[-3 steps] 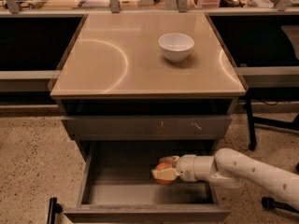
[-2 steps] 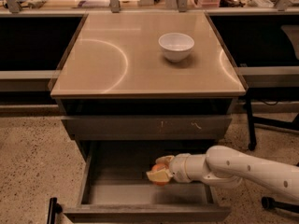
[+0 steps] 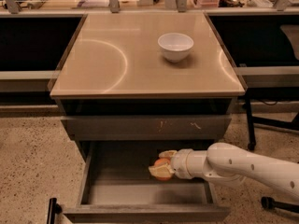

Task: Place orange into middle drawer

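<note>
gripper (image 3: 160, 165): in open drawer (image 3: 117, 193), under bench's (image 3: 117, 55) front edge, right of centre; opening around orange (image 3: 163, 163).
orange: between both fingers (image 3: 167, 154), inside drawer.
bowl (image 3: 175, 46): bench top, toward back edge.

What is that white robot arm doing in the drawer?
The robot's gripper is opening to release an orange inside the open drawer. It has not let go of the orange yet. A white bowl sits on top of the cabinet, and nothing is touching it.
</note>
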`<state>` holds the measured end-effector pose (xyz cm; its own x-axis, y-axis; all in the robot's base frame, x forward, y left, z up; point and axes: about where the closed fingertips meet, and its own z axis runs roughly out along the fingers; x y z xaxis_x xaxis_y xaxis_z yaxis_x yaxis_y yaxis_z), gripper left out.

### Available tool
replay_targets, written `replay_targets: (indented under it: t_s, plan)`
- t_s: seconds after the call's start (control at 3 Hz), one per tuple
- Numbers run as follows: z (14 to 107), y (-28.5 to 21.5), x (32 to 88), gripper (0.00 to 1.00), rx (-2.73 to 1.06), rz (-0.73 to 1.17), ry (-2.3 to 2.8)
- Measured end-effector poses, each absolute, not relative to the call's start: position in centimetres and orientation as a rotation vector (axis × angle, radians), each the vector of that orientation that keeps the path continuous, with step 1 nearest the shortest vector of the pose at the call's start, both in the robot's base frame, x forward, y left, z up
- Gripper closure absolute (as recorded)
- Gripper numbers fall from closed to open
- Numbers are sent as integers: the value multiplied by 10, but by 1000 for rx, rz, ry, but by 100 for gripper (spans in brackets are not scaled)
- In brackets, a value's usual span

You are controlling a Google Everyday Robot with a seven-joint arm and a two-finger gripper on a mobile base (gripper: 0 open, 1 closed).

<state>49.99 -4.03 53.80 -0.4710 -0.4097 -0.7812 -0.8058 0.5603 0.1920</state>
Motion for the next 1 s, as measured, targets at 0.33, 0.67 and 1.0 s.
replay_targets:
  t_s: [0.33,0.67,1.0]
  plan:
    - [524,-41,503,35,-946,786,2094]
    - [508,-38,509,11,-922,889,2059]
    - [506,-36,509,0,-918,906,2057]
